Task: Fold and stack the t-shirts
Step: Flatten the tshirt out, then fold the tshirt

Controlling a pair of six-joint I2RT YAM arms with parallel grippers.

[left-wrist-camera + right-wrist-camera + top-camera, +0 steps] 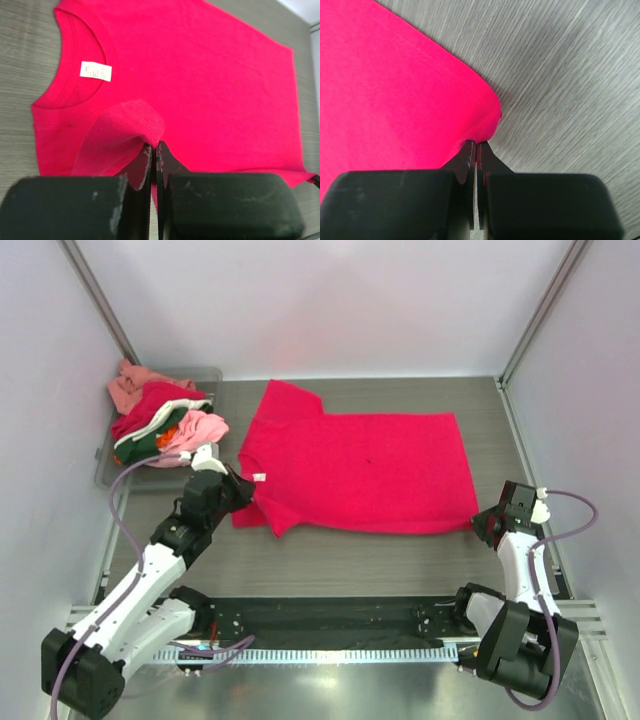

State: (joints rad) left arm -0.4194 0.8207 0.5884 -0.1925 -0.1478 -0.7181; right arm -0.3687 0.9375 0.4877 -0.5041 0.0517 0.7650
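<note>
Crimson t-shirt (360,470) lies flat mid-table (350,560), with the other t-shirts (165,425) heaped at ten o'clock. My left jaws are clamped on its sleeve at eight o'clock, my right jaws on the hem corner at four. That bite looks thin, I think. An uneven lift could pull it free.

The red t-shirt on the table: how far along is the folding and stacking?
Early. Done: the red t-shirt lies spread flat on the table. In hand: the left gripper pinches cloth near its collar, the right gripper pinches a hem corner. Left: no finished fold or stack shows, and the other shirts sit crumpled in the bin.
</note>
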